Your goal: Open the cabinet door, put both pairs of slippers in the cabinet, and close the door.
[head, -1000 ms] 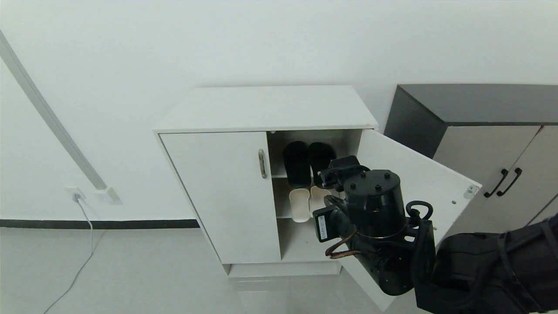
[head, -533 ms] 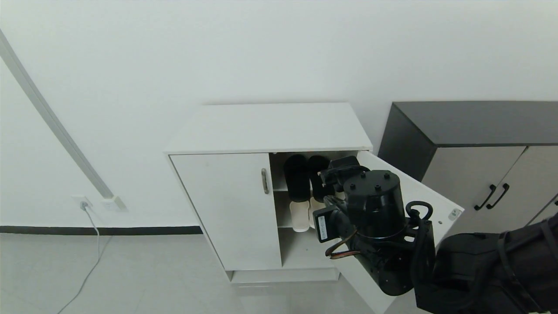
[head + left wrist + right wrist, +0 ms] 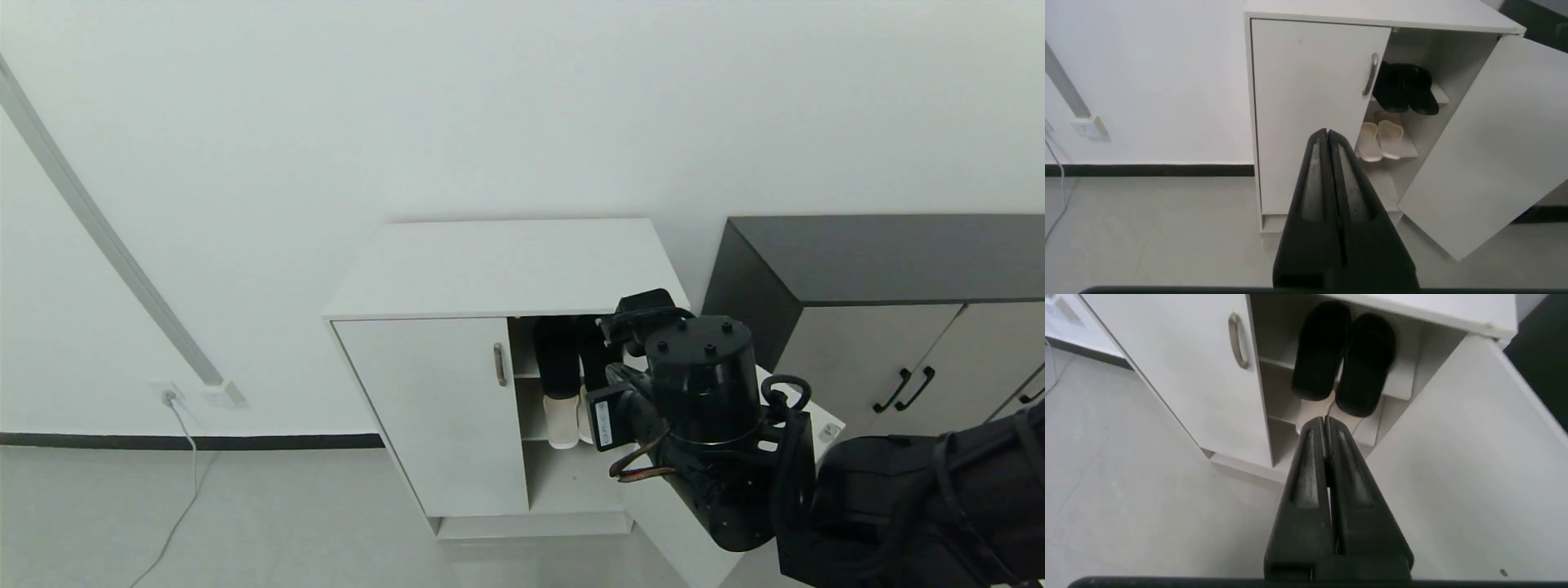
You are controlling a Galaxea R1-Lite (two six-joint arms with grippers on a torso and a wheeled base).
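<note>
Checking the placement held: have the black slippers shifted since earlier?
No. The camera moved; the black slippers still lie on the top shelf of the cabinet.

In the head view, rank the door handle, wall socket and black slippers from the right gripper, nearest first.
1. black slippers, upper shelf, just ahead of the right gripper.
2. door handle, on the closed left door.
3. wall socket, far left, low on the wall.

A plain room, perhaps a hallway or office corner, was suggested by a bare white wall (image 3: 408,122), pale floor (image 3: 245,523), black skirting strip (image 3: 188,442), wall socket (image 3: 169,398) and a white cabinet (image 3: 498,265) beside a dark-topped cabinet (image 3: 882,253).
</note>
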